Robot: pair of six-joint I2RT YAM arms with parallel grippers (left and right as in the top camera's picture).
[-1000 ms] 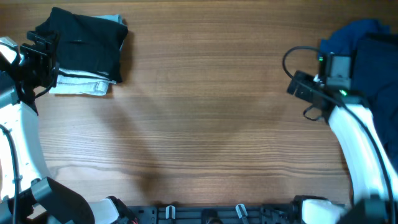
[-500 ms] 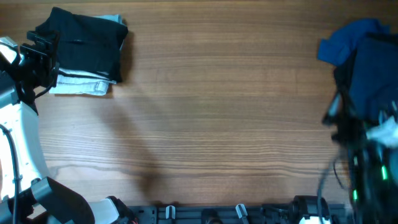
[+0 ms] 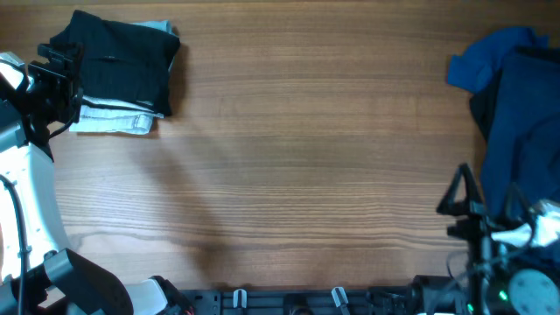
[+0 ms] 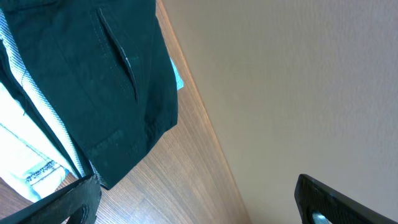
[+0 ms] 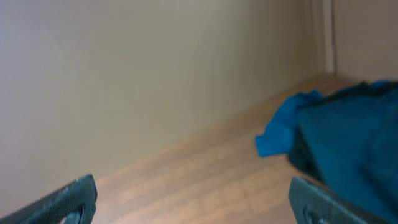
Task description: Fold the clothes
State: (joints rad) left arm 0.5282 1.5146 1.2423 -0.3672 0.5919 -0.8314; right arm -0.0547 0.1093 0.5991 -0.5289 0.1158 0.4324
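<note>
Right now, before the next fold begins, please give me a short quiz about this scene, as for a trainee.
1. True or false: the right gripper is holding a garment.
2. On which side of the table does the crumpled dark blue pile lie? A) the robot's left B) the middle C) the robot's right
3. What lies under the folded black shorts?

Key:
1. False; its jaws stand open with nothing between them.
2. C.
3. A pale blue garment.
</note>
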